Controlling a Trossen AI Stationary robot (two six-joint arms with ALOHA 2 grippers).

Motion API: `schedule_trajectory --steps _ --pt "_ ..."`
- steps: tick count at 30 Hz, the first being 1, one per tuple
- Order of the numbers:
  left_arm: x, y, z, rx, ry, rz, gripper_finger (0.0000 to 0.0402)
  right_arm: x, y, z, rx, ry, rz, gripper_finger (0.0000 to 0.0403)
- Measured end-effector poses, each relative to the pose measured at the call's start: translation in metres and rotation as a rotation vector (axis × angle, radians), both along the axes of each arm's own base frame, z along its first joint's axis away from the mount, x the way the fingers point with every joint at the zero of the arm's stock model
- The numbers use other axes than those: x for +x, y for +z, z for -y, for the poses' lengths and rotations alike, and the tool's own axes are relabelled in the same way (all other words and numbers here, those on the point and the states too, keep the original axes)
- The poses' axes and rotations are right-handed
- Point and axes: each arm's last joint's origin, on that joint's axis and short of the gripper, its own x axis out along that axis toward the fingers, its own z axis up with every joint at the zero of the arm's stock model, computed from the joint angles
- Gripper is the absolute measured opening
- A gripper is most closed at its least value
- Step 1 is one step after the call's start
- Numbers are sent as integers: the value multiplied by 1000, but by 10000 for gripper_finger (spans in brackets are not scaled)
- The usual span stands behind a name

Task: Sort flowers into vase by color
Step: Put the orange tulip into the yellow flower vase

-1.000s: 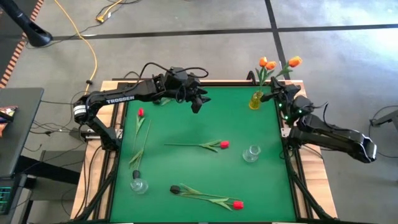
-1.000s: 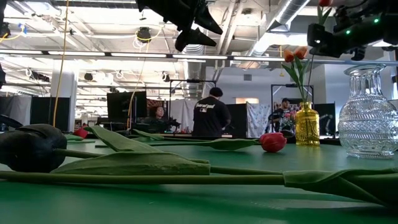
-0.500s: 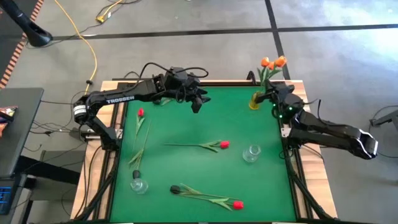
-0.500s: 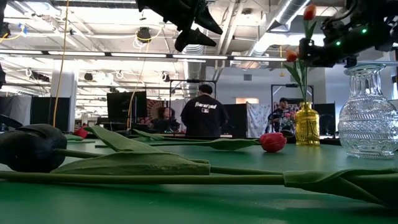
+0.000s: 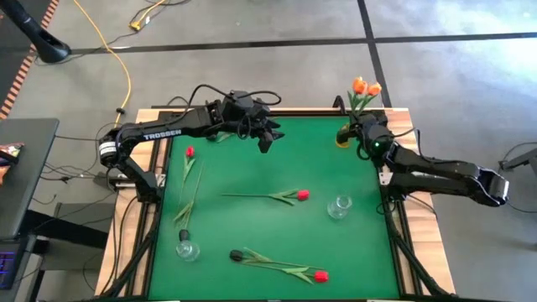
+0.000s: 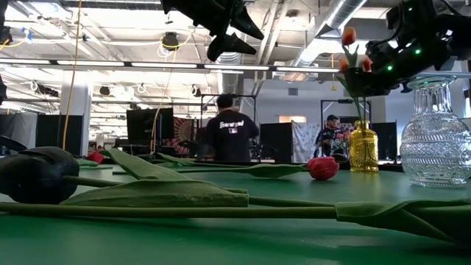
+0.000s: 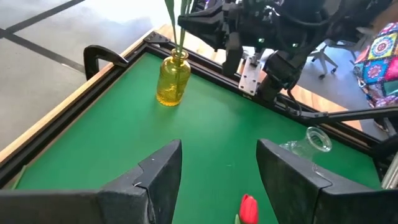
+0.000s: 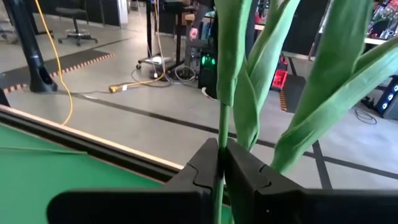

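- Three orange tulips [image 5: 363,86] are stood in the yellow vase [image 7: 172,81]; one stem is pinched by the right gripper [image 8: 221,163].
- Three red tulips [image 5: 301,195] and two dark ones [image 5: 237,254] are left lying on the green mat [image 5: 252,168].
- Left gripper [image 7: 214,168] is held with fingers apart, empty, above the mat.

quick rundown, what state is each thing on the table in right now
yellow vase: upright, orange tulips in it
right gripper: shut on an orange tulip stem
left gripper: open, empty
clear vases: upright, empty
red tulips: lying flat
dark tulips: lying flat
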Motion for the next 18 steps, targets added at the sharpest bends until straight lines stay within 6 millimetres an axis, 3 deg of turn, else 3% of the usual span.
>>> schedule_trajectory --steps 9,18 --pt "0 -1 1 -17 -31 -2 196 -2 2 -1 -17 -10 -39 87" --pt "-3 -7 4 -16 -85 -78 196 -1 19 -8 60 41 -168 189"
